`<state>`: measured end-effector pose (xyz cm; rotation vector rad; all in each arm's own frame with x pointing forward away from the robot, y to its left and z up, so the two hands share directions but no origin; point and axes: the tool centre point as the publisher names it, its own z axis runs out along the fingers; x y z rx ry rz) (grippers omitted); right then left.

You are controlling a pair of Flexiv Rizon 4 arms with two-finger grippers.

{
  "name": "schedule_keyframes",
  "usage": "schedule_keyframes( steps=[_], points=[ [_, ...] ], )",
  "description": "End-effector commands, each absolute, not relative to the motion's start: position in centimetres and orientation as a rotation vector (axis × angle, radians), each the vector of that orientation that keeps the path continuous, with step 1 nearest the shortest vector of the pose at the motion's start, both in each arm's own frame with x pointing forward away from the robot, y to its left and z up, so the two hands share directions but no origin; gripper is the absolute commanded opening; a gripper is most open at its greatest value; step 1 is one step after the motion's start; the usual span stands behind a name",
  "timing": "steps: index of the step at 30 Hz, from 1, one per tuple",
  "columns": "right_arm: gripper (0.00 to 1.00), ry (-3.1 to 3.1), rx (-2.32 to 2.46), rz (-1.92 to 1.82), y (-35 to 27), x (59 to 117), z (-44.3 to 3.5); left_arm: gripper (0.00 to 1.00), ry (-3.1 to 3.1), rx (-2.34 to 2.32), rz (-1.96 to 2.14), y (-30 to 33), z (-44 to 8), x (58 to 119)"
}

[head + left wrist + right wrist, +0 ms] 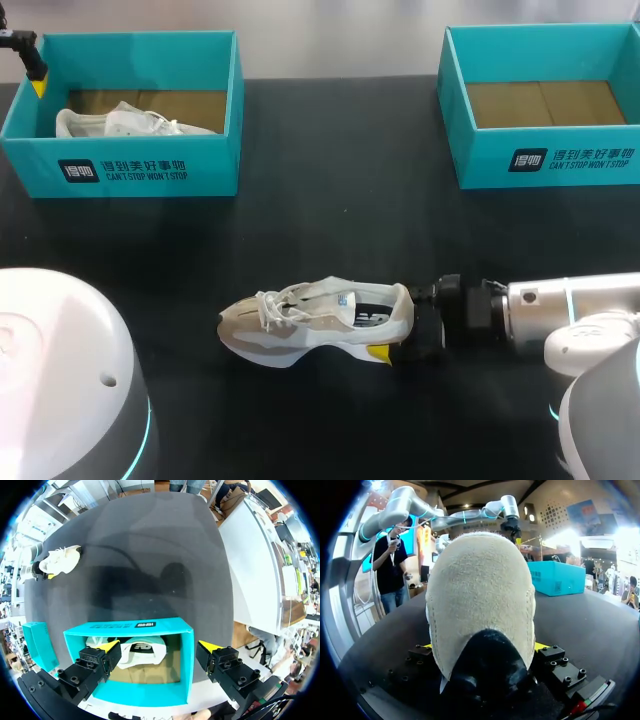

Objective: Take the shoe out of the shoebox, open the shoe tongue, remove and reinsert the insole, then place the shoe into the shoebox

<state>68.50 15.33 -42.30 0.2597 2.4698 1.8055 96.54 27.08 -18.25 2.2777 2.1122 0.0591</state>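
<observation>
A white and beige shoe [315, 325] stands on its sole in the middle of the black table, toe pointing left. My right gripper [400, 320] is at its heel, open, with the heel [480, 595] between its fingers; the heel hides whether they touch it. A second white shoe [130, 122] lies in the left teal shoebox [140, 175]. My left gripper [159, 647] hangs open over that box [130, 626], above the shoe [142, 652] inside. In the head view the left gripper [35, 75] is by the box's far left corner.
An empty teal shoebox [545, 160] with a brown cardboard floor stands at the back right. Bare black table lies between the two boxes and around the loose shoe.
</observation>
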Motion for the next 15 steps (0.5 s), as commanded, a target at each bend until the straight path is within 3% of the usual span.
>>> schedule_keyframes(
  steps=[1,15],
  points=[
    [0.0,2.48,0.257,1.799,15.54,68.83,-42.38,1.0,2.112,2.279,0.061,27.12,-18.21,96.5],
    [0.0,2.567,0.167,1.807,14.81,68.97,-42.42,1.0,2.112,2.279,0.061,27.12,-18.21,96.5]
  ],
)
